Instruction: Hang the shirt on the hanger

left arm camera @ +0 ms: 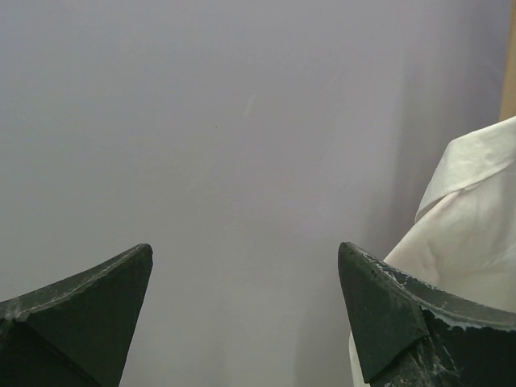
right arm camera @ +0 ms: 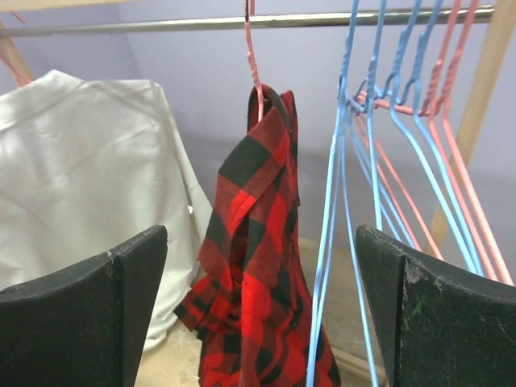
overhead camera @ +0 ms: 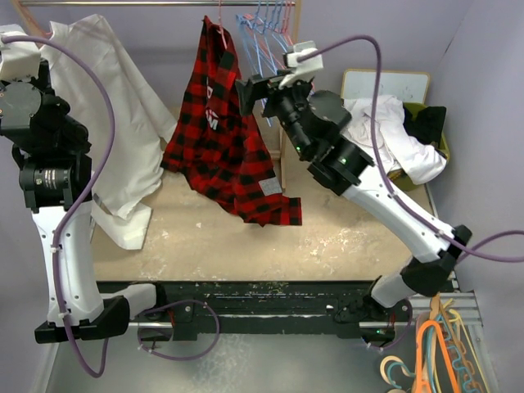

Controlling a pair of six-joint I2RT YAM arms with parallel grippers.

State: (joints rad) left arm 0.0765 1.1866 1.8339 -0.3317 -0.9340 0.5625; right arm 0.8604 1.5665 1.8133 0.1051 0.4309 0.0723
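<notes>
Before the gaping right end effector (right arm camera: 260, 234), the shirt (overhead camera: 217, 139) hangs beside blue hangers (right arm camera: 352, 103).

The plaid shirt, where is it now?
In the top view the shirt hangs upper centre from the pink hanger on the rail, between the white garment and the blue hangers.

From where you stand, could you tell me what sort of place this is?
Likely a lab setup staged for laundry: clothes rail, shirt on a pink hanger, heap of white clothes.
</notes>
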